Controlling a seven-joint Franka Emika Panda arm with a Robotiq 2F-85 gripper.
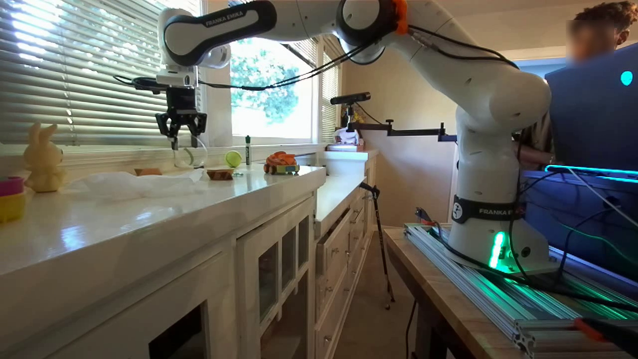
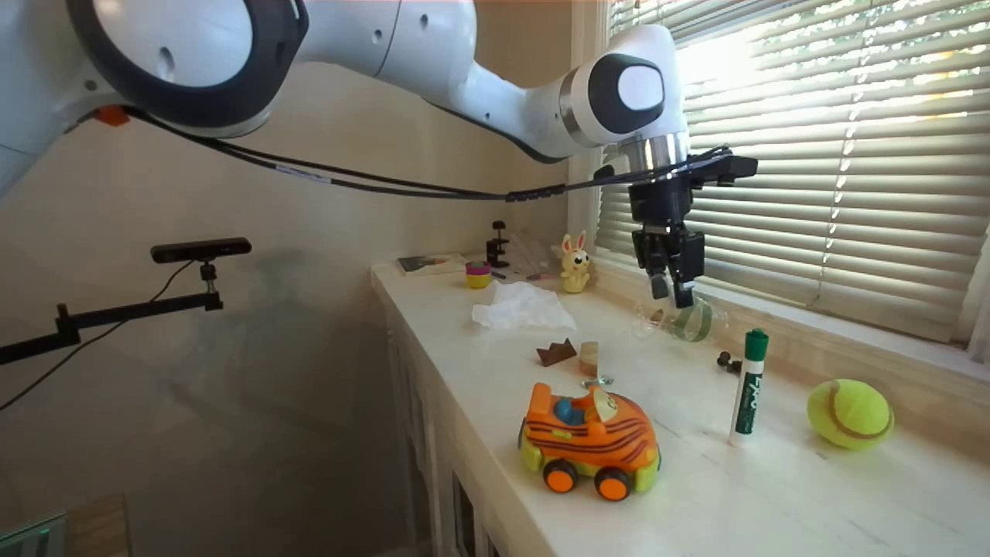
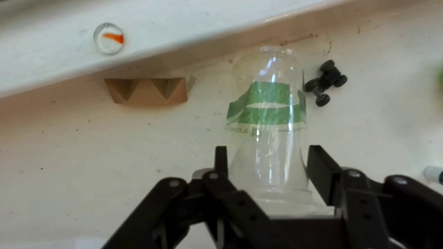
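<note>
Pincer (image 3: 267,155): fingers part-way apart, one on each side of a clear plastic cup (image 3: 269,121); whether they press on it, I cannot tell.
Cup: between the fingers, apparently on its side, green-banded, far end toward the window sill (image 3: 193,20); resting on the worktop (image 3: 121,166) or just above it, unclear.
Pressure on the cup: light and even should serve best, as its wall looks thin.
Fingers: best centred on it, since a slick round side may roll out of a lopsided pinch.
Toy wheels (image 3: 327,80): black, just beside the cup; a straight rise or descent should spare them a knock.
Brown notched block (image 3: 147,92): against the sill, apart from the cup, on the opposite side from the wheels.
Dry-erase marker (image 2: 748,391): green-capped, standing upright in an exterior view, near the tennis ball (image 2: 851,414).
Orange toy car (image 2: 592,445): well apart from the cup, near the worktop's open edge.
</note>
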